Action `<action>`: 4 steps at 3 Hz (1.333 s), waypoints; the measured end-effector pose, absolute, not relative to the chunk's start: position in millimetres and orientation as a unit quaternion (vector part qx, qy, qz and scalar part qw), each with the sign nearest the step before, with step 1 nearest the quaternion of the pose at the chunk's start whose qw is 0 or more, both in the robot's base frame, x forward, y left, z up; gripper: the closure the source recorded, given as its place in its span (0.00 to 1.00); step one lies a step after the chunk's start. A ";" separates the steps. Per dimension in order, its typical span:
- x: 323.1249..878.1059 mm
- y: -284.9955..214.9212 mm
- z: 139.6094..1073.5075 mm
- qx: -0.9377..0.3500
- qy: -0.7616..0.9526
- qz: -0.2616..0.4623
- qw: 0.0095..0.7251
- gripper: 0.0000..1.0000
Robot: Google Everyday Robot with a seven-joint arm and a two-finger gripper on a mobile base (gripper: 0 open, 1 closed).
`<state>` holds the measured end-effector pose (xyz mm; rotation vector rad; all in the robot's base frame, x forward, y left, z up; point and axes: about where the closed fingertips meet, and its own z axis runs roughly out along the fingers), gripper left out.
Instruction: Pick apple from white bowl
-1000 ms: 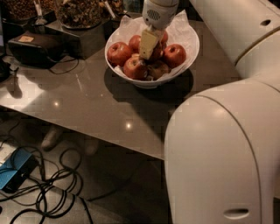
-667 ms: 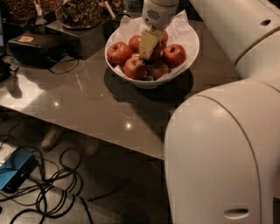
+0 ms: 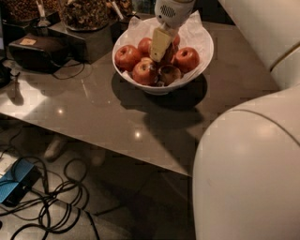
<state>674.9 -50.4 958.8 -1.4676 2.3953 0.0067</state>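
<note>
The white bowl [image 3: 202,65], lined with white paper, stands at the back of the dark table and holds several apples. My gripper [image 3: 159,45] reaches down from above into the middle of the bowl, among the apples. A dull dark red apple [image 3: 170,54] lies right behind and beside the gripper, partly hidden by it. Brighter red apples lie at the left [image 3: 127,56], front [image 3: 144,72] and right [image 3: 187,58]. A dark brownish apple [image 3: 169,74] lies at the front right.
The brown table [image 3: 108,112] has its front edge running diagonally. A black box with a cable [image 3: 37,51] and jars of snacks [image 3: 84,14] stand at the back left. My white arm and body [image 3: 248,173] fill the right. Cables and a blue device [image 3: 16,185] lie on the floor.
</note>
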 end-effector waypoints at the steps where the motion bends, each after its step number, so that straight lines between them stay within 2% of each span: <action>1: 672.0 -51.0 960.2 -0.515 0.841 0.005 0.167 1.00; 4: 657.1 -23.4 1015.7 -0.546 0.811 0.017 0.210 1.00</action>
